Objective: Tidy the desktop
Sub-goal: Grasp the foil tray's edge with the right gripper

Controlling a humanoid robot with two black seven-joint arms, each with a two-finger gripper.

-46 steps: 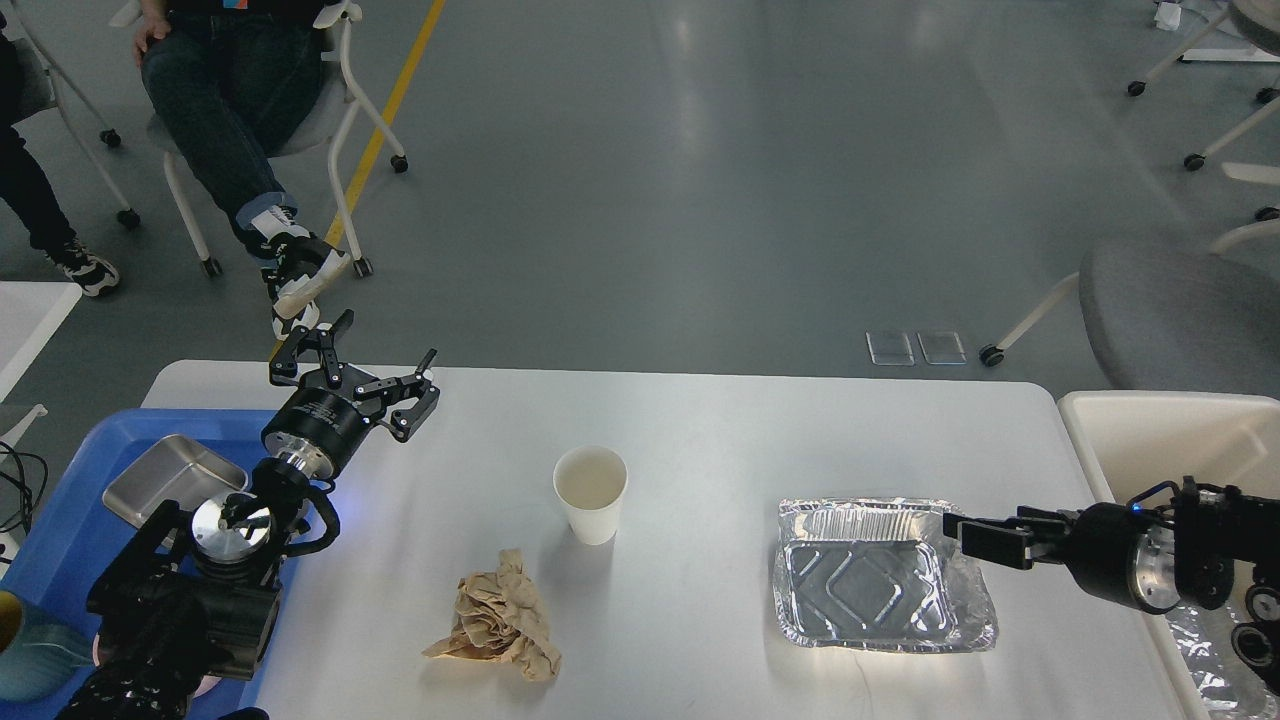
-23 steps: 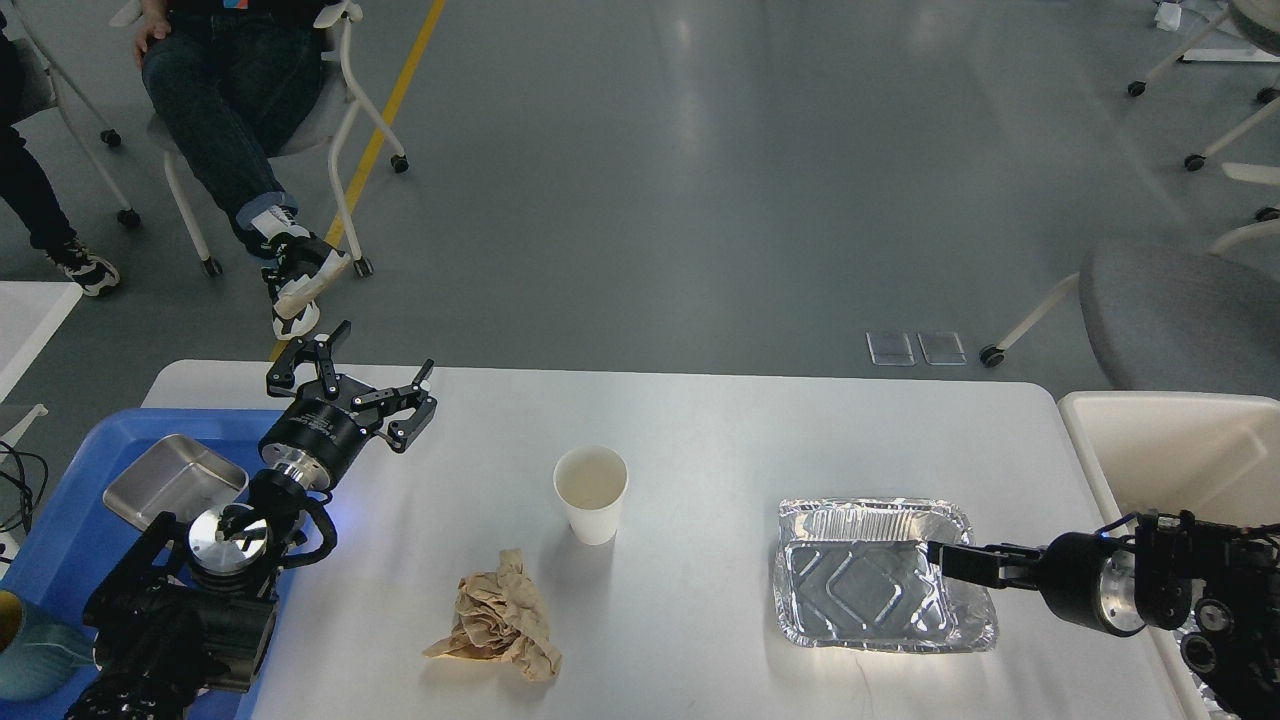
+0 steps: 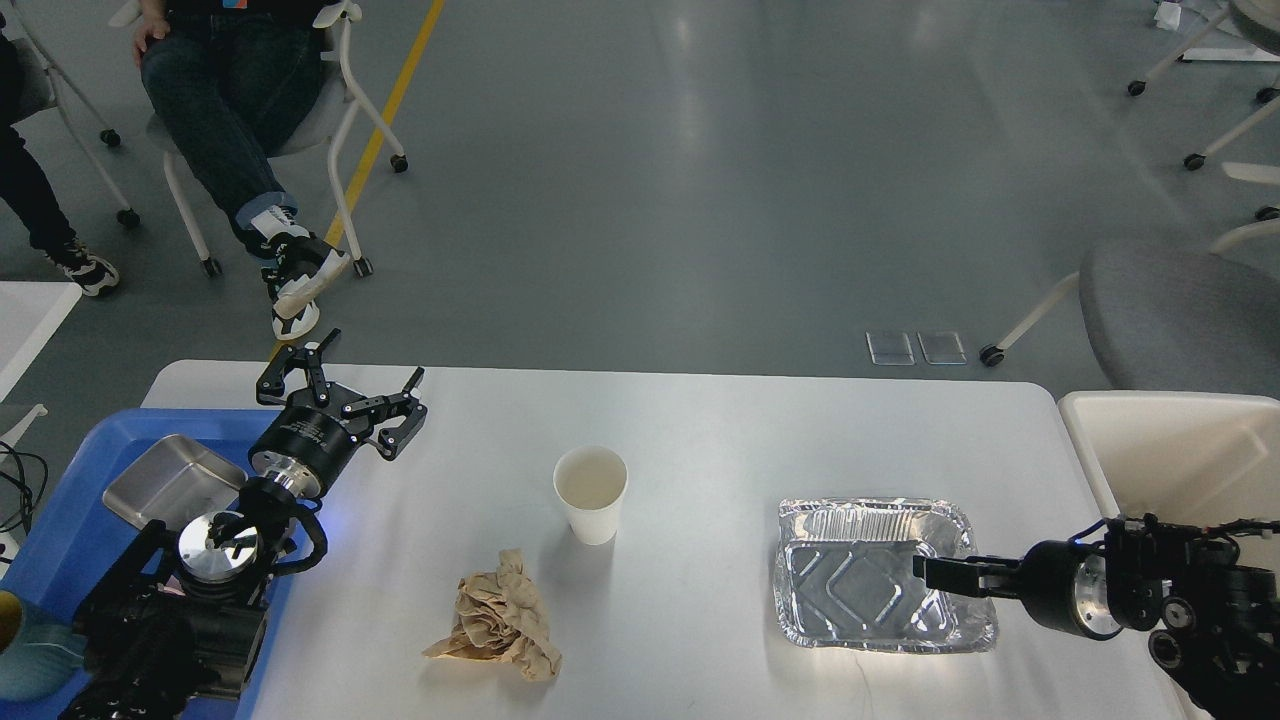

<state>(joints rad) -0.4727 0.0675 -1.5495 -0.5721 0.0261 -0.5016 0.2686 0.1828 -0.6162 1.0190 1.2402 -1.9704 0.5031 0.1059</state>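
The white desktop (image 3: 720, 430) holds a white paper cup (image 3: 590, 493) near the middle, a crumpled brown paper (image 3: 500, 622) in front of it, and an empty foil tray (image 3: 860, 580) at the right. My left gripper (image 3: 368, 360) is open and empty, raised over the desktop's far left part, beside the blue tray. My right gripper (image 3: 932, 573) reaches in from the right, low over the right end of the foil tray. Its fingers look like one dark bar, so I cannot tell whether it is open or holds the rim.
A blue plastic tray (image 3: 70, 500) at the left edge holds a square metal dish (image 3: 170, 480). A cream-white bin (image 3: 1170, 440) stands off the desktop's right end. People sit on chairs (image 3: 330, 120) beyond the far left corner; a grey chair (image 3: 1180, 310) is at the far right.
My right gripper has come down, over the foil tray's right end. My left gripper has drifted slightly left, still open.
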